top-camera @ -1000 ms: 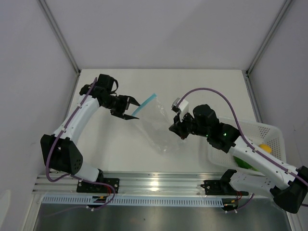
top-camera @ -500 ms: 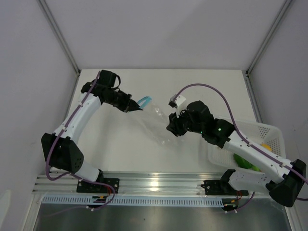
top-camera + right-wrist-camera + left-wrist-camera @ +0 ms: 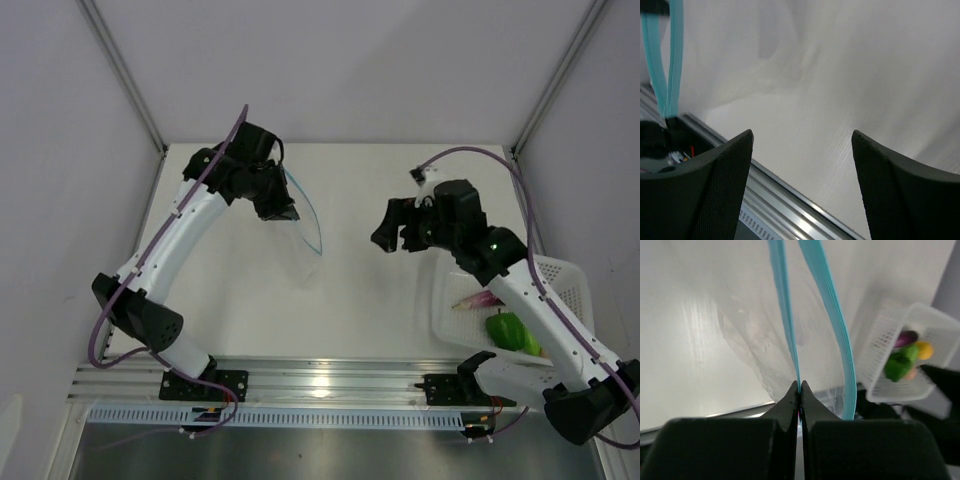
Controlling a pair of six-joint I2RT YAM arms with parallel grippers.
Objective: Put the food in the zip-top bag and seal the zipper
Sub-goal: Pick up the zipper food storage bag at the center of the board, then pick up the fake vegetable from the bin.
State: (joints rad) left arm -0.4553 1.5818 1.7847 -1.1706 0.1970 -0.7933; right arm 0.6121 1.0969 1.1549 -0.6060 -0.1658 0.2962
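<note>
Bag (image 3: 303, 250) at 11 o'clock: hung from left gripper (image 3: 799, 385), clamped on one zipper (image 3: 786, 315) lip so mouth gaped for loading. Right gripper (image 3: 801, 135) at 2 o'clock: spread wide, empty. Left food (image 3: 505, 328) in basket (image 3: 565, 270) at 4 o'clock.

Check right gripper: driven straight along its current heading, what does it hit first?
Likely the table: only its white surface shows between the open jaws of the right gripper; the zipper hangs off to one side. Depth is unclear.
</note>
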